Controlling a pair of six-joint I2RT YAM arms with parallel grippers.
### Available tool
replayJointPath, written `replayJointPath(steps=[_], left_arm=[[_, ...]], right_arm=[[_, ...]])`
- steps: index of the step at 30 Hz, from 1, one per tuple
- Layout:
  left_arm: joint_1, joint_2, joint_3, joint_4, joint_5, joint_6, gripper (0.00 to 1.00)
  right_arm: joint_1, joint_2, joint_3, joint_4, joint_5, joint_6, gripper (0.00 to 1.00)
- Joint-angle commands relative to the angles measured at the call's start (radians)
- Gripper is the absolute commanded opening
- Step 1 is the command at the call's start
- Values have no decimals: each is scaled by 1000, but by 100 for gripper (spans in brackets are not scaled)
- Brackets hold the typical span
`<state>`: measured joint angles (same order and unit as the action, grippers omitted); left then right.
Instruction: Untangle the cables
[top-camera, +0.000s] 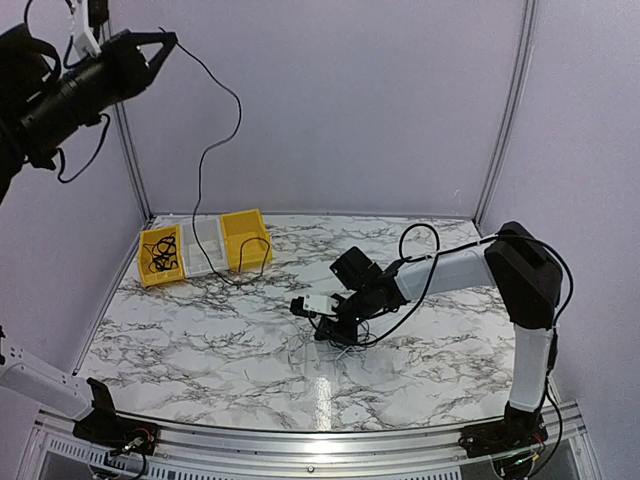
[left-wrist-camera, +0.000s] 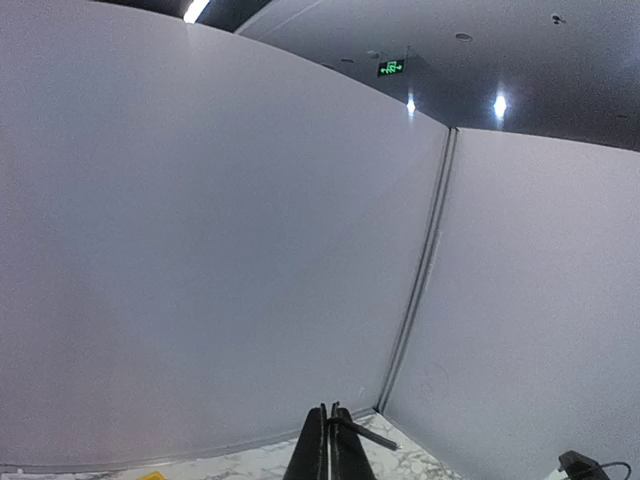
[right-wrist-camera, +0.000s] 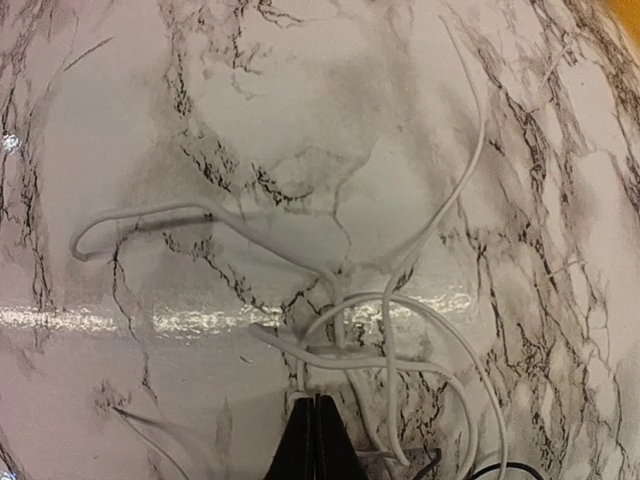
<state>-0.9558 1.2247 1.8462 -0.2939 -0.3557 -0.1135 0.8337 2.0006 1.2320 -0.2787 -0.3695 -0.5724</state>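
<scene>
My left gripper (top-camera: 168, 42) is raised high at the back left and shut on the end of a thin black cable (top-camera: 199, 170). That cable hangs down in a long curve to the table in front of the bins. In the left wrist view the fingers (left-wrist-camera: 330, 412) are closed, with a short black cable stub (left-wrist-camera: 368, 433) sticking out to the right. My right gripper (top-camera: 322, 328) is down at the table's middle. In the right wrist view it (right-wrist-camera: 317, 400) is shut on a white cable (right-wrist-camera: 440, 220) that lies in loose overlapping loops on the marble.
A row of bins stands at the back left: a yellow bin (top-camera: 150, 247) holding coiled black cables, a clear one (top-camera: 205, 245) and another yellow one (top-camera: 246, 237). White walls enclose the table. A bit of black cable (right-wrist-camera: 485, 467) shows beside the white loops.
</scene>
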Motion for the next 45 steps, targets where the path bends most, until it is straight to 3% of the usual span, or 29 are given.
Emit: replayJointPath(steps=[1, 5, 10, 14, 19, 22, 28, 33, 45], left_arm=[[-1, 88, 178, -19, -184, 164, 0], [0, 141, 268, -13, -330, 301, 0], [30, 140, 219, -3, -406, 367, 0], [103, 112, 127, -5, -397, 335, 0], [275, 71, -11, -12, -326, 276, 0], [392, 65, -82, -16, -254, 240, 0], [576, 120, -114, -51, -115, 161, 0], [683, 172, -85, -61, -22, 71, 0], [873, 274, 100, -102, 123, -12, 0]], right_arm=[[-3, 82, -10, -72, 39, 7, 2], [-3, 73, -6, -81, 39, 2, 4], [-2, 23, 1, -106, 30, -12, 12], [-4, -63, 10, -154, 2, -36, 27], [-24, -228, 6, -191, -15, -49, 43], [-61, -314, -14, -175, -10, -43, 61], [-164, -421, -48, -190, -35, -39, 63], [-229, -501, -178, -109, -48, -25, 63], [-269, -427, -200, -125, -62, -63, 62]])
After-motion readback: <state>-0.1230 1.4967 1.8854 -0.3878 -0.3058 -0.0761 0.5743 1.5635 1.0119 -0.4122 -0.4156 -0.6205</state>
